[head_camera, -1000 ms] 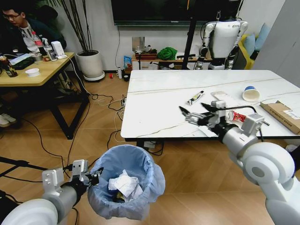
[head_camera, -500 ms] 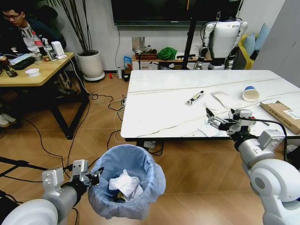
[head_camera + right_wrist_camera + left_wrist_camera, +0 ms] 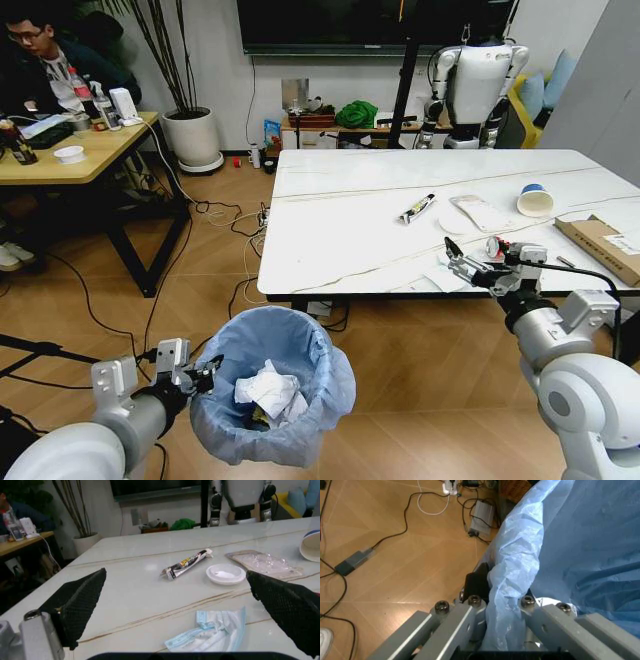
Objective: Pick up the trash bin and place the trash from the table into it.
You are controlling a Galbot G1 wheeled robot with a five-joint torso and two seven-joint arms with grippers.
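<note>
The trash bin (image 3: 272, 400), lined with a light blue bag (image 3: 570, 536), stands on the floor at lower left with crumpled white paper (image 3: 268, 388) inside. My left gripper (image 3: 208, 376) (image 3: 497, 592) is shut on its rim. My right gripper (image 3: 458, 258) (image 3: 176, 574) hangs open over the front edge of the table (image 3: 340, 200). A face mask (image 3: 210, 633) lies just under it. Beyond are a small tube (image 3: 417, 208) (image 3: 186, 562), a white lid (image 3: 226, 573), a clear blister pack (image 3: 480, 212) and a blue-rimmed cup (image 3: 535, 200). A cardboard box (image 3: 600, 245) lies at the right edge.
A wooden desk (image 3: 70, 160) with a seated person stands at the far left. A white plant pot (image 3: 192, 135) sits behind it. Cables (image 3: 230, 215) trail across the floor between desk and table. A white humanoid robot (image 3: 478, 80) stands behind the table.
My right gripper has swung to the right along the table's front edge and drawn back a little, still open. The bin and left gripper have barely moved.
</note>
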